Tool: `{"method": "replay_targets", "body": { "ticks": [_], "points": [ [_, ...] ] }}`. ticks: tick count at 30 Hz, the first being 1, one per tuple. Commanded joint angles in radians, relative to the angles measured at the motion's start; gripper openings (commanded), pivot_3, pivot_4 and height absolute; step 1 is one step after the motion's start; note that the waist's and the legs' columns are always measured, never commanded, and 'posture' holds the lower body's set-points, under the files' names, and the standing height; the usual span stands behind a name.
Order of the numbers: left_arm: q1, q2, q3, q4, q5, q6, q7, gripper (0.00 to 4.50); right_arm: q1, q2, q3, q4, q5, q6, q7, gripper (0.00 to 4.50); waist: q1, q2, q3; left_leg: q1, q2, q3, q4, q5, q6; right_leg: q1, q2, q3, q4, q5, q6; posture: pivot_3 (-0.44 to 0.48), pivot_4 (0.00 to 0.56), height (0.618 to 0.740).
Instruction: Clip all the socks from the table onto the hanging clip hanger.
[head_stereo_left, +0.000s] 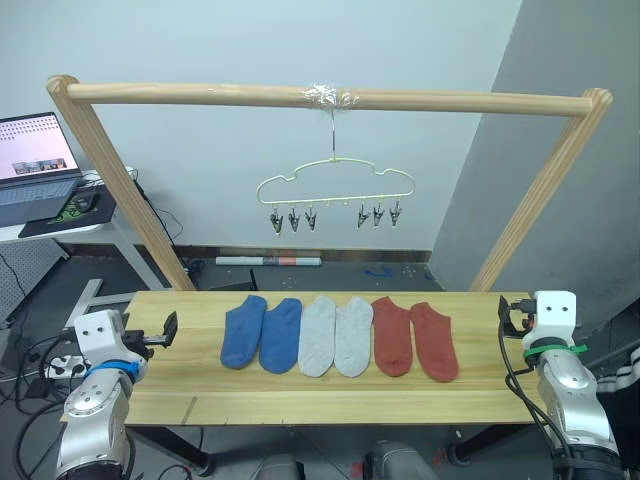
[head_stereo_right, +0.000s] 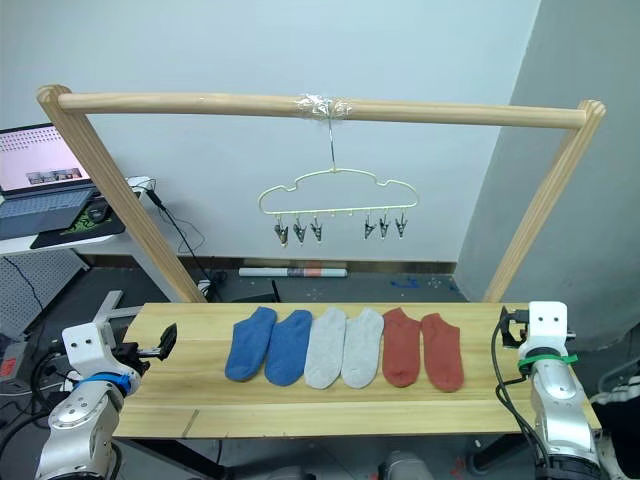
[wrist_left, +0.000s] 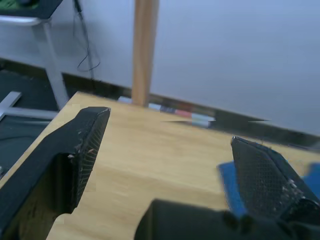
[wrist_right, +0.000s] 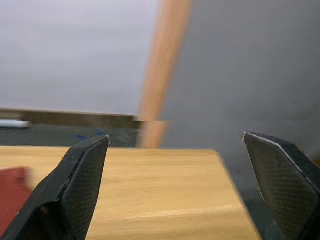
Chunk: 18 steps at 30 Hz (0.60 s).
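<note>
Six socks (head_stereo_left: 338, 337) lie in a row on the tabletop (head_stereo_left: 300, 395) (hanger (head_stereo_left: 335, 190) clips bare); both end effectors, left (wrist_left: 170, 150) and right (wrist_right: 182, 165), gape wide.

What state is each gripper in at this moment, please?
Left gripper: open, holding nothing, over the table.
Right gripper: open, holding nothing.

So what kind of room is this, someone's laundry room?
More likely a lab or test room set up as a laundry corner: a wooden frame holds one clip hanger over a table of socks, with a laptop desk and loose cables beside it.
</note>
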Motion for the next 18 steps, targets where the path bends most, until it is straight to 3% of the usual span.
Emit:
{"method": "replay_targets", "body": {
  "ticks": [1,5,8,13,18],
  "points": [
    [0.004,-0.007,-0.008,-0.201,-0.054,0.077,-0.013,4.48,-0.035,-0.022,0.034,-0.102,0.039,0.021,0.093,4.50,0.000,0.003,0.007,0.000,0.000,0.000,0.000,0.000,0.000,0.000,0.000,0.000,-0.001,0.000,0.000,-0.012,0.090,0.740],
    [-0.024,-0.042,-0.078,-0.368,-0.072,0.163,-0.009,4.48,-0.079,-0.062,0.121,-0.201,0.107,0.079,0.281,4.50,0.003,0.004,0.022,0.000,-0.002,0.000,0.000,0.000,0.000,0.000,0.002,0.001,0.000,0.000,0.000,-0.018,0.111,0.740],
    [-0.089,-0.083,-0.120,-0.396,-0.071,0.179,0.004,4.48,-0.119,-0.078,0.164,-0.260,0.160,0.120,0.381,4.50,0.004,0.002,0.031,-0.001,-0.004,0.000,0.000,0.000,0.000,0.000,0.003,0.001,0.000,0.000,0.001,-0.022,0.115,0.740],
    [-0.188,-0.146,-0.207,-0.356,-0.016,0.204,0.034,2.97,-0.193,-0.093,0.240,-0.327,0.180,0.164,0.473,4.50,0.005,-0.001,0.044,-0.002,-0.006,-0.002,0.000,0.000,0.000,0.000,0.004,-0.001,-0.001,0.004,0.007,-0.047,0.132,0.740],
    [-0.259,-0.185,-0.241,-0.300,0.018,0.194,0.058,2.97,-0.250,-0.092,0.288,-0.368,0.193,0.203,0.519,4.50,0.000,-0.003,0.060,-0.003,-0.006,-0.002,0.000,0.000,0.000,-0.001,0.005,-0.002,-0.001,0.004,0.007,-0.064,0.148,0.740]
  ]
}}
